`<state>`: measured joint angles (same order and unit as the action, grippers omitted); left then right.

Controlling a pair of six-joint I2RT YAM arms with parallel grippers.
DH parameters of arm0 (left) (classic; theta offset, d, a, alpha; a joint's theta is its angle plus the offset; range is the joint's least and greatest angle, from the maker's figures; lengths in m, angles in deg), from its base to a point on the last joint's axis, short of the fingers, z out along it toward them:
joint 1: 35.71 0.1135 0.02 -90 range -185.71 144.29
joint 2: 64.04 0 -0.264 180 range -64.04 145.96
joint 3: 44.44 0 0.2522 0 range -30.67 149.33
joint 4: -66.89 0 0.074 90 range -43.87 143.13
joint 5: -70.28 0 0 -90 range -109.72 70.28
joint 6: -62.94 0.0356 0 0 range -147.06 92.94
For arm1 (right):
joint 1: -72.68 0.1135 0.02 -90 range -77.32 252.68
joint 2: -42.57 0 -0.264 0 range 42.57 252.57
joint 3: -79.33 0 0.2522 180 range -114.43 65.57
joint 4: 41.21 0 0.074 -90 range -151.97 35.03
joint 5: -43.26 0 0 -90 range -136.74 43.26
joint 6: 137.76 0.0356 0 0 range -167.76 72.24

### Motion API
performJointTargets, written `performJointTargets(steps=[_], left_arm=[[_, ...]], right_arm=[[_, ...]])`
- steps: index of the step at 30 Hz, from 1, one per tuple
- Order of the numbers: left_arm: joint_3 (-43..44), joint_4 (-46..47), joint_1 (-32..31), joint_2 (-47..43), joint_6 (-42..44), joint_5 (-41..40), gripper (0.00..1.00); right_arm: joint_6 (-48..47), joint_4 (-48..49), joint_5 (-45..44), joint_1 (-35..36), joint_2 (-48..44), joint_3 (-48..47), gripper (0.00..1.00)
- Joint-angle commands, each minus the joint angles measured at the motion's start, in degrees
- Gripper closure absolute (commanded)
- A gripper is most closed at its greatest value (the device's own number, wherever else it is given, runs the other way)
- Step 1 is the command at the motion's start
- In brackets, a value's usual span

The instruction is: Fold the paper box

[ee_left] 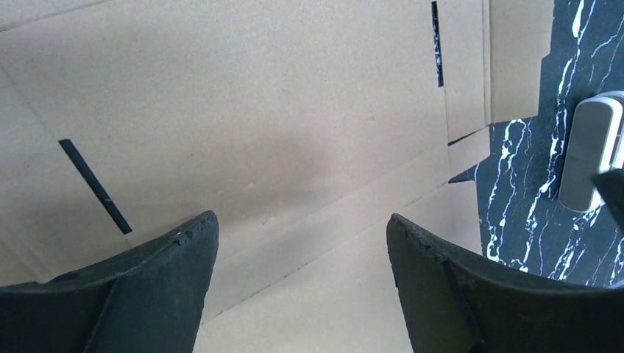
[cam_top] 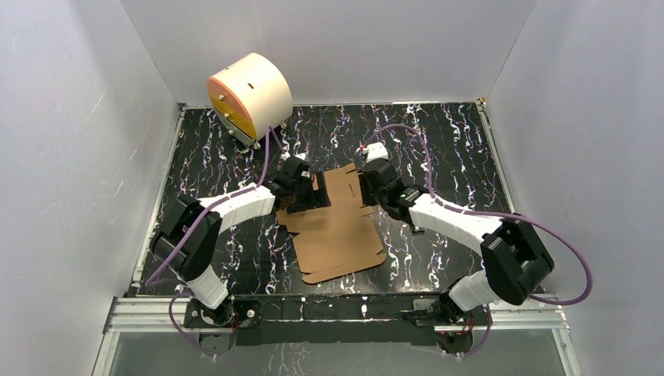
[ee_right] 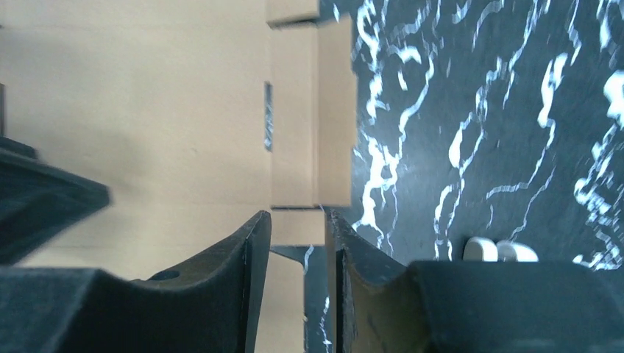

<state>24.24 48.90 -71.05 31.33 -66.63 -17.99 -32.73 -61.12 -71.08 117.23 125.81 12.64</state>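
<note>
The paper box (cam_top: 338, 235) lies flat and unfolded at the centre of the table (cam_top: 438, 149), its long side running from 12 o'clock down towards 6. The left gripper (ee_left: 302, 220) hovers over the sheet's 10 o'clock edge, fingers (ee_left: 184, 250) spread wide with nothing between them. The right gripper (ee_right: 298, 217) sits at the 1 o'clock corner. Its fingers (ee_right: 246, 250) are parted by only a narrow gap above a side flap, and I cannot tell whether they touch it. This looks like light, thin card: stiff across the panels, weak along the scored creases, and likely to skate on that smooth top when pushed. My call is to pin the main panel with 1 gripper and pinch a flap close to its crease with the other, gently, since edges and slots would crush or tear. The cream cylinder (cam_top: 254, 94) stands well clear at 11 o'clock.
</note>
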Motion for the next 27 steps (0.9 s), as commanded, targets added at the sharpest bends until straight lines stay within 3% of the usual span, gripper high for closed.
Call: performJointTargets(steps=[1,5,12,27], left_arm=[[0.3,-3.3,-1.0,-4.9,1.0,-0.1,0.18],[-0.6,-3.2,-2.0,-5.5,1.3,-0.4,0.18],[0.0,-3.0,-2.0,-1.9,1.6,-0.5,0.18],[-0.3,-2.4,-2.1,1.5,1.3,-0.8,0.19]], right_arm=[[5.1,4.5,11.3,-5.1,-2.8,6.4,0.57],[7.5,8.8,18.1,-8.6,-2.8,10.5,0.52],[9.8,13.0,22.6,-11.3,0.7,13.3,0.48],[9.2,12.7,20.1,-11.4,5.1,12.1,0.34]])
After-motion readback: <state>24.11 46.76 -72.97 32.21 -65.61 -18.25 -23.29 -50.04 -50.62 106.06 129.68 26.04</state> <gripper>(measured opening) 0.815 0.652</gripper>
